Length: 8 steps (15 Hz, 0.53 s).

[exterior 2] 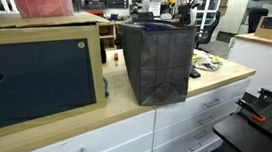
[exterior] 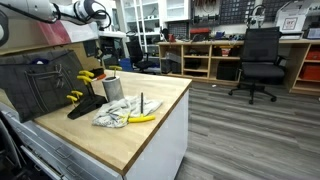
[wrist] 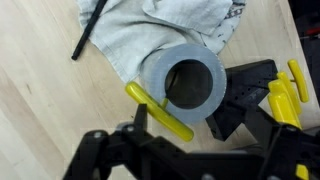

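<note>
My gripper [wrist: 190, 150], lower frame, stands wide open and empty above the grey cup [wrist: 190, 85] at centre. Judgement: no grasp made yet; descent, closure and lift are outstanding.

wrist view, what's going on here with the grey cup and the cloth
The robot's gripper hangs open over the wooden counter, holding nothing. Below it a grey cup stands upright at the edge of a crumpled white cloth, with a long yellow piece standing in it and a black stand close by.
</note>
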Tool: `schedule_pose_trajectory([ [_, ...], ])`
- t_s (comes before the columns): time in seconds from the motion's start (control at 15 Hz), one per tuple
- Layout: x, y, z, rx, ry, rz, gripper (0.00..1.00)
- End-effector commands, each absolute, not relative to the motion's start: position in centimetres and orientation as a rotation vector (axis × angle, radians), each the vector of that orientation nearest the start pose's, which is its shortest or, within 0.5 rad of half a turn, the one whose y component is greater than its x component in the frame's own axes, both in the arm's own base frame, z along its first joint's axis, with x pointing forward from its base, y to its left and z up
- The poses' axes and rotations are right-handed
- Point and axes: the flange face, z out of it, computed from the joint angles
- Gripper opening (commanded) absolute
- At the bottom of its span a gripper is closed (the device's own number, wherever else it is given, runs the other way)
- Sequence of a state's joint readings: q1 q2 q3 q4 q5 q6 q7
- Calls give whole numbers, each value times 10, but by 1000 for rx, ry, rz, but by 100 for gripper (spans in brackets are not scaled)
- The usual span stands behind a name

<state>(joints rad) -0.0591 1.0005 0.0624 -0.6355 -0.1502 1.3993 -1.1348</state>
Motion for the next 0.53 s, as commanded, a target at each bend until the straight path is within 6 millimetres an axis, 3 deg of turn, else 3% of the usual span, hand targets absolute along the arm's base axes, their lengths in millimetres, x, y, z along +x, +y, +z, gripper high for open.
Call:
schedule_pose_trajectory([
  [0.0,761,-41,369,-2554,-1710,387,100],
  [0.47,764,-41,374,-2497,-1811,359,100],
])
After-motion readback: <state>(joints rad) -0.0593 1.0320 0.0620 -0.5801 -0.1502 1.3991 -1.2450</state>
